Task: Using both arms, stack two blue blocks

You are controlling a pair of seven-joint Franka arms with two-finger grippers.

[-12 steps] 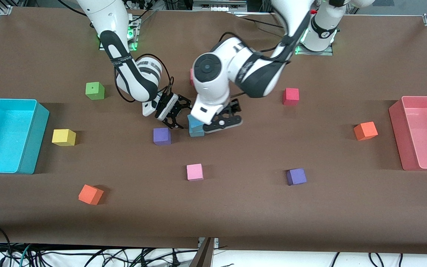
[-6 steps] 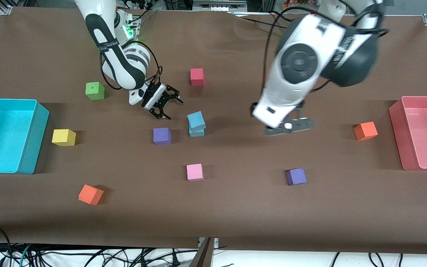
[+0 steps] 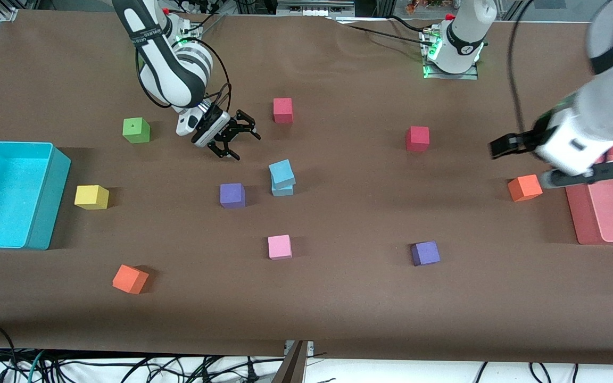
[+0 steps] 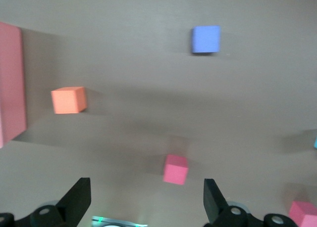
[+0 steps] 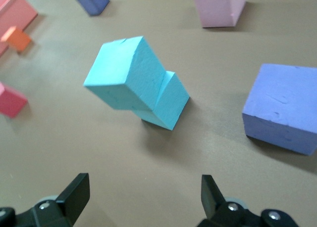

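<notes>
Two light-blue blocks stand stacked mid-table. The upper blue block (image 3: 281, 171) sits skewed and offset on the lower blue block (image 3: 283, 190); nothing touches them. The right wrist view shows the upper block (image 5: 124, 73) overhanging the lower one (image 5: 171, 106). My right gripper (image 3: 234, 139) is open and empty, apart from the stack, toward the right arm's base; in its wrist view (image 5: 143, 197) the jaws stand wide. My left gripper (image 3: 514, 143) is open and empty, up over the table beside the orange cube (image 3: 524, 188); its wrist view (image 4: 146, 197) shows wide jaws.
A purple cube (image 3: 232, 195) lies beside the stack, a pink cube (image 3: 279, 247) nearer the camera. Red cubes (image 3: 283, 110) (image 3: 417, 138), a second purple cube (image 3: 425, 253), green (image 3: 136, 130), yellow (image 3: 91, 197) and orange (image 3: 130, 279) cubes are scattered. A cyan bin (image 3: 46, 199) and a pink bin (image 3: 578, 213) stand at the table's ends.
The left gripper let go of the upper blue block and swung away toward the pink bin. The right gripper drew back toward its base. The stack stayed in place.
</notes>
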